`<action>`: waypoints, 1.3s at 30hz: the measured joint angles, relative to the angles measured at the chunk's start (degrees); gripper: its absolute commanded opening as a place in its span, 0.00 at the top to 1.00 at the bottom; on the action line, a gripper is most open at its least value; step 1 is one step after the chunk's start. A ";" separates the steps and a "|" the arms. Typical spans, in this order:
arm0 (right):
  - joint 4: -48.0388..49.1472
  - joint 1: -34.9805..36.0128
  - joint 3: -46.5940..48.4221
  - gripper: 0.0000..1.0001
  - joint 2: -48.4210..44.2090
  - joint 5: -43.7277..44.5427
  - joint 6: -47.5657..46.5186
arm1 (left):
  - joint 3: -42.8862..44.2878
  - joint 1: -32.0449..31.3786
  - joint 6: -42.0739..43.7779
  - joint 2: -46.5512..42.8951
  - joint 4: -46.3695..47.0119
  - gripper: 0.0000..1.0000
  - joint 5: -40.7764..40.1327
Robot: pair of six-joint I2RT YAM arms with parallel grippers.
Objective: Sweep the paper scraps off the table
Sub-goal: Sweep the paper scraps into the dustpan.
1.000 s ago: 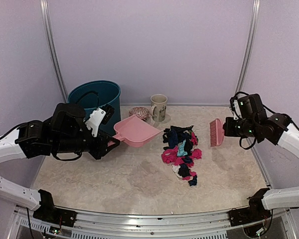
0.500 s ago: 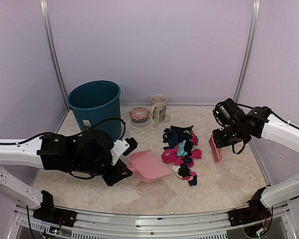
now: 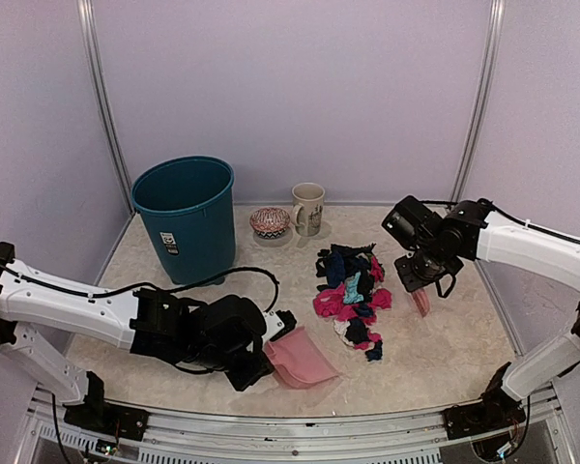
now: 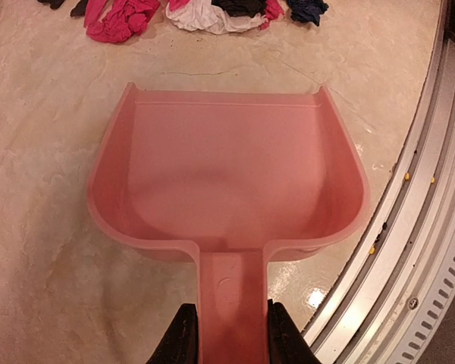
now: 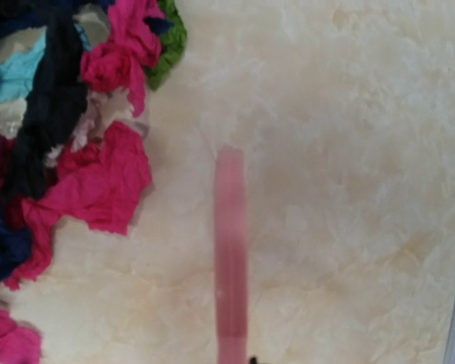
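The paper scraps [image 3: 353,293] lie heaped right of centre on the desk [image 3: 445,358], with bare surface open toward 6 and 9 o'clock. Left jaws clamp the pink dustpan [image 4: 227,189] by its handle, now drawn back close to the front rail [image 4: 409,250]. Right jaws, closed on the pink brush [image 3: 420,300], have edged nearer the heap's 3 o'clock side.
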 measured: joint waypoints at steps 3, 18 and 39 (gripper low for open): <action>-0.68 0.20 1.64 1.00 1.05 1.27 -0.94 | -0.15 0.00 0.00 1.16 0.98 1.00 0.00; 0.48 1.22 2.34 1.00 7.19 1.64 -4.57 | -0.35 0.00 -0.02 5.16 5.49 1.00 0.02; 3.23 10.36 3.76 1.00 12.52 -3.19 -6.03 | 0.79 2.34 0.07 12.66 12.39 1.00 1.49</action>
